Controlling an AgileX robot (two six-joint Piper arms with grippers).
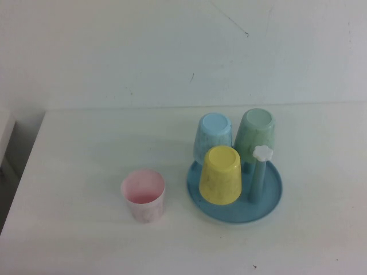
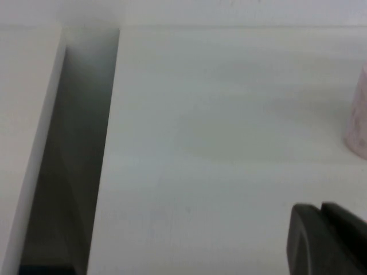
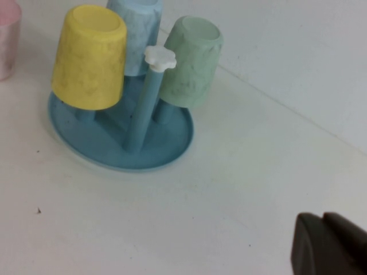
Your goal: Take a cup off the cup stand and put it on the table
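Note:
The pale pink cup stands upright, mouth up, on the white table, just left of the blue cup stand. It also shows in the left wrist view and the right wrist view. One peg with a white flower knob stands bare on the cup stand. Neither arm shows in the high view. My left gripper is shut and empty, low over the table well away from the cup. My right gripper is shut and empty, over the table off to one side of the stand.
A yellow cup, a light blue cup and a pale green cup sit upside down on pegs of the stand. The table's left edge borders a dark gap. A white wall rises behind the table.

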